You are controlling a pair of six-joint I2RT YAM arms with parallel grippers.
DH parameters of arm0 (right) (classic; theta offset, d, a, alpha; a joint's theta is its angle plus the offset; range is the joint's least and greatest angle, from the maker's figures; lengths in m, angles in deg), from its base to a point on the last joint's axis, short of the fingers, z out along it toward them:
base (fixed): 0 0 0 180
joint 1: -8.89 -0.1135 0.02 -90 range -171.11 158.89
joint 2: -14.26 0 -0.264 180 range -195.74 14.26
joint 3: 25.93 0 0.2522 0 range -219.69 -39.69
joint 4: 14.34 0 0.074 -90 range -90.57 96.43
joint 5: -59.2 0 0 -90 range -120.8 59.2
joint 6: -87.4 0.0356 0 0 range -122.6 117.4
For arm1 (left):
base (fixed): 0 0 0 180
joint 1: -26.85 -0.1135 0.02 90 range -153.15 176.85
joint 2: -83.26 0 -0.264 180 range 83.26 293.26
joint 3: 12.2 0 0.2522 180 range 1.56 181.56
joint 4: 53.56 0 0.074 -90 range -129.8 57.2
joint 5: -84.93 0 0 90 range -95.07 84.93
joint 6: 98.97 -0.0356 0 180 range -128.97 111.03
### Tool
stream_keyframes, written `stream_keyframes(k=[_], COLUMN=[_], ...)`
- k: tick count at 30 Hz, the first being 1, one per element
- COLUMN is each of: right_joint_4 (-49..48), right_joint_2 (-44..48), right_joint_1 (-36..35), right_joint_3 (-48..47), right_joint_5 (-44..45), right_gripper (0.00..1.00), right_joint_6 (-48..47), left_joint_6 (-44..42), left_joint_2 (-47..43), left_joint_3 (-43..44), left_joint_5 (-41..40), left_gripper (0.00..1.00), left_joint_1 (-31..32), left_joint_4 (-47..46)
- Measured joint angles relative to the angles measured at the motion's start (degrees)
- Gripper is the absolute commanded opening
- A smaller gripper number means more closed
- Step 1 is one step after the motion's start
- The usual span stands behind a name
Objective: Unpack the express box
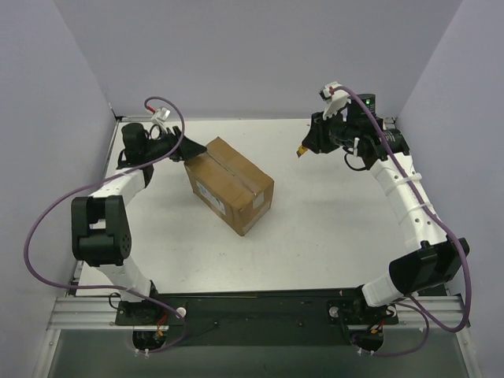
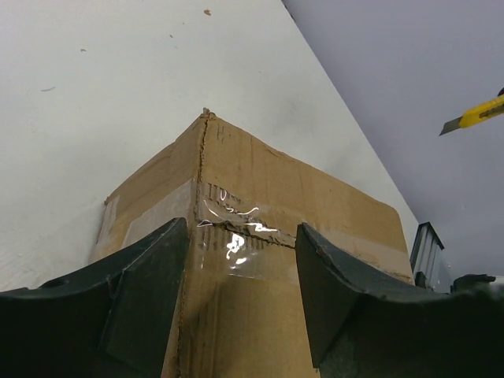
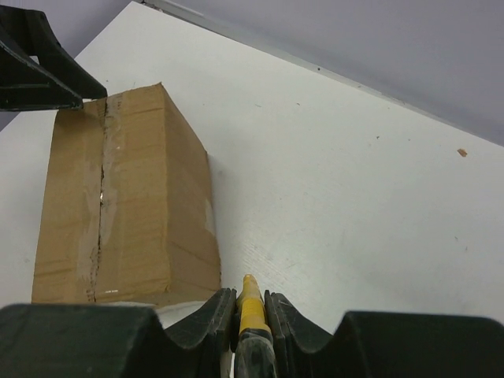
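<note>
Left gripper (image 2: pixel 242 236) is held apart against the taped end of the express box (image 1: pixel 230 183), likely to steady it mid-surface (image 1: pixel 339 236). Right gripper (image 3: pixel 250 299) is clamped on the yellow knife (image 2: pixel 479 114), kept well clear, presumably for the seam.

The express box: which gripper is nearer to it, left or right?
Left. The left gripper stands open at the left end of the express box, straddling its taped edge. The right gripper, shut on the yellow knife, hangs apart to the right.
</note>
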Motion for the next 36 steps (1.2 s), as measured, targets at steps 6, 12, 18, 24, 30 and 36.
stream_keyframes(k=[6, 12, 18, 24, 30, 36], right_joint_4=[0.0, 0.0, -3.1, -21.4, -29.7, -32.5], right_joint_2=[0.0, -0.2, -0.9, -1.0, -4.8, -11.2], right_joint_1=[0.0, -1.7, -12.0, -21.1, -24.3, -26.0], right_joint_3=[-0.7, -3.7, -5.1, 4.5, 6.1, 0.3], right_joint_5=[-3.6, -7.6, 2.2, 14.9, 17.9, 18.7], right_gripper=[0.00, 0.00, 0.00, 0.00, 0.00, 0.00], right_joint_6=[0.4, -0.9, -2.1, -1.3, -1.0, 0.3], left_joint_6=[3.4, -1.2, -7.5, -5.2, -3.6, -2.4], left_joint_2=[-4.5, -10.7, -17.2, -18.2, -16.3, -13.2], left_joint_3=[-5.0, -4.7, -4.7, -8.7, -10.2, -10.2], left_joint_5=[-0.5, -4.7, -7.5, -3.4, -1.7, -1.5], left_gripper=[0.71, 0.68, 0.15, 0.00, 0.00, 0.00], left_joint_1=[3.4, 0.7, -1.6, -0.8, 0.9, 3.0], left_joint_4=[-1.2, 7.1, 13.2, 8.8, 7.5, 5.2])
